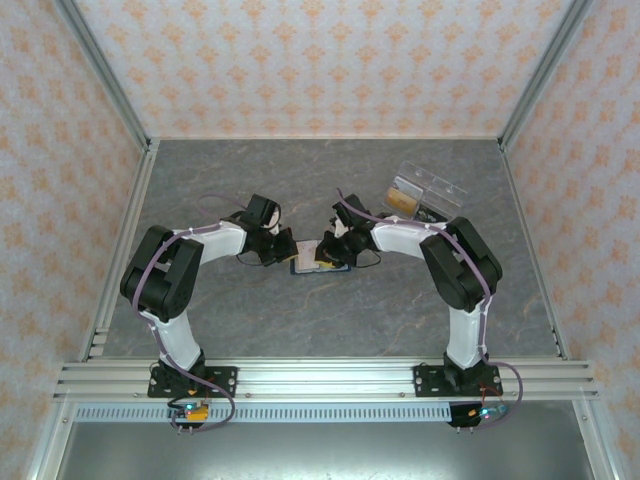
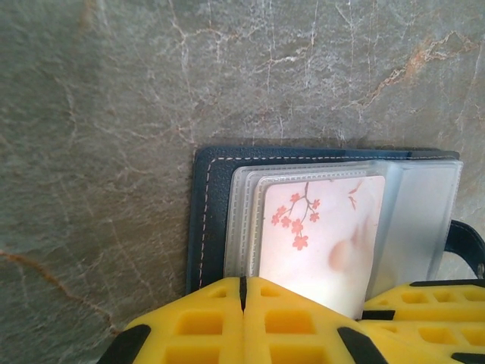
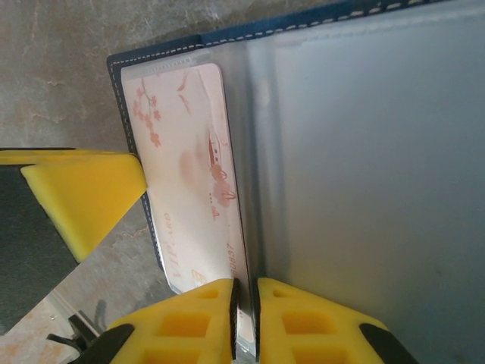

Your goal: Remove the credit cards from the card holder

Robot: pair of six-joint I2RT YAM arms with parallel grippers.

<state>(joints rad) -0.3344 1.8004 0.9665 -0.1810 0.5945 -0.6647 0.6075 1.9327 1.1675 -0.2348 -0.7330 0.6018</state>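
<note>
The navy card holder lies open on the table between both grippers. In the left wrist view its stitched navy panel carries clear sleeves with a pale pink blossom-printed credit card in the top one. My left gripper is shut, its tips over the near edge of the sleeves; whether anything is pinched cannot be told. My right gripper is part open around a clear sleeve leaf raised edge-on, beside the credit card. The card's near edge is hidden under yellow fingers.
A clear plastic box with a brown item inside sits at the back right, near the right arm. Patterned walls close in three sides, and a metal rail runs along the near edge.
</note>
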